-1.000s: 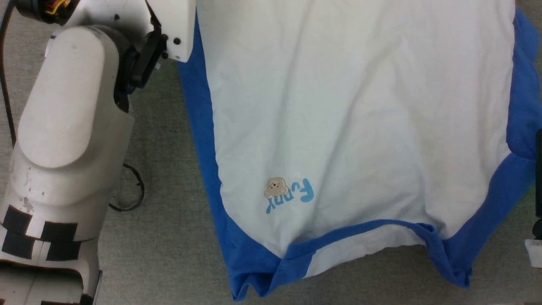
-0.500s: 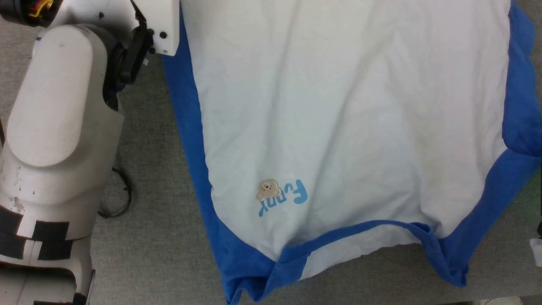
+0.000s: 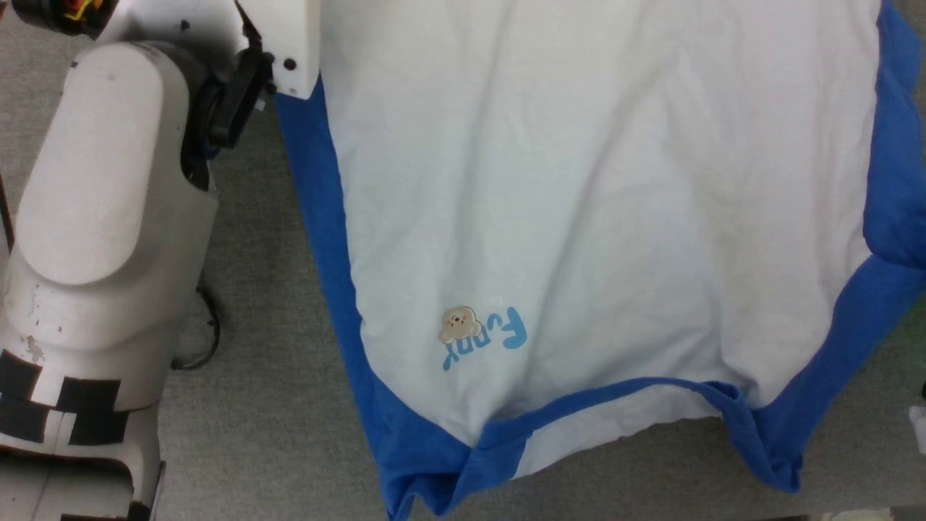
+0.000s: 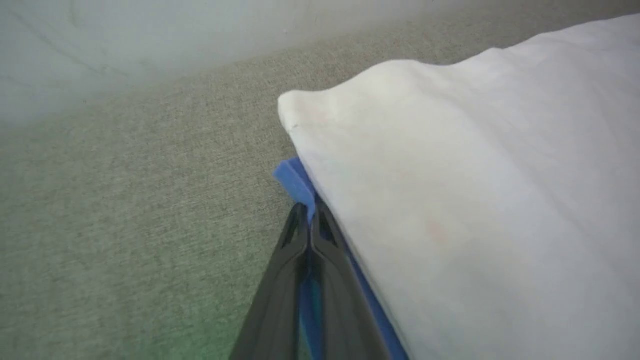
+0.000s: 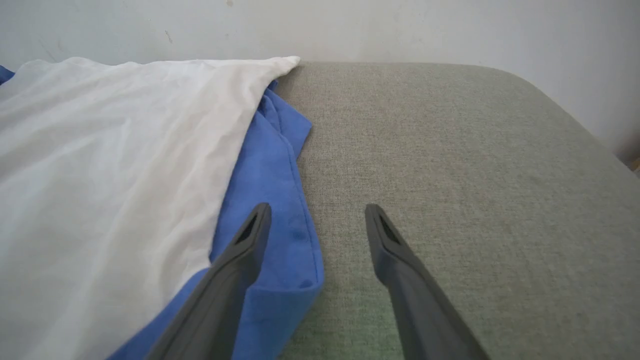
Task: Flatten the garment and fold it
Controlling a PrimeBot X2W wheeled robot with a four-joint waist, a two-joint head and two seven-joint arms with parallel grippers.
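Left hand (image 4: pixel 311 211) has clamped the garment (image 3: pixel 579 217), lying lengthwise away, neckline nearest; right hand (image 5: pixel 317 210) wide.

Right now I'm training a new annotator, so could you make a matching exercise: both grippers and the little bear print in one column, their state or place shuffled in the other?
Column one:
1. left gripper
2. right gripper
3. bear print

Column two:
A. on the garment's white body, beside the lettering
B. shut on the garment's blue edge
C. open, one finger over blue cloth, one over the grey surface

Pairs: 1-B, 2-C, 3-A
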